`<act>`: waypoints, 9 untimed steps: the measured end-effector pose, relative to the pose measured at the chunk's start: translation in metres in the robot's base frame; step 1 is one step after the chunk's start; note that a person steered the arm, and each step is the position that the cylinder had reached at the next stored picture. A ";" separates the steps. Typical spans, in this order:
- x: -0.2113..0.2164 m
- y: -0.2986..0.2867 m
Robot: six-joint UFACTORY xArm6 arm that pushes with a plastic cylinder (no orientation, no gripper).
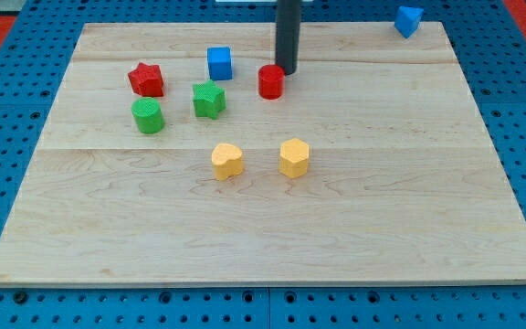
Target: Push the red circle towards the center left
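Camera view, showing a pale wooden table (263, 219) of joined planks, which we see resting on a blue perforated base (7, 110); a strip of red shows at the view's top corners. Our rod (288, 32) descends almost vertically from the view's top, and my tip (286, 71) stands just beside the red circle (270, 81), at that block's upper right, so close that we cannot tell whether the two touch. We carry no pincer, so its state does not arise. The red circle lies in the upper middle of the table. To its left we find the blue cube (219, 63), the green star (208, 99), the green cylinder (148, 116) and the red star (145, 79), grouped near one another in the upper left. Lower, near the middle, a yellow heart-like block (227, 161) and a yellow hexagon (294, 157) sit side by side, apart from each other. A blue block (408, 19) of unclear shape rests at the top right edge, well apart from the rest. We note bare wood across the whole lower half, along the right side, and along the left edge below the green cylinder.
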State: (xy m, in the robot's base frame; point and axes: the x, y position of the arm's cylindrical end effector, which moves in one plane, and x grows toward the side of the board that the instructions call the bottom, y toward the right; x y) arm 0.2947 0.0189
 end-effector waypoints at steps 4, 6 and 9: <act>0.056 -0.036; 0.096 -0.022; 0.151 -0.009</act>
State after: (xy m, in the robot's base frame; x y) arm 0.4454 0.0098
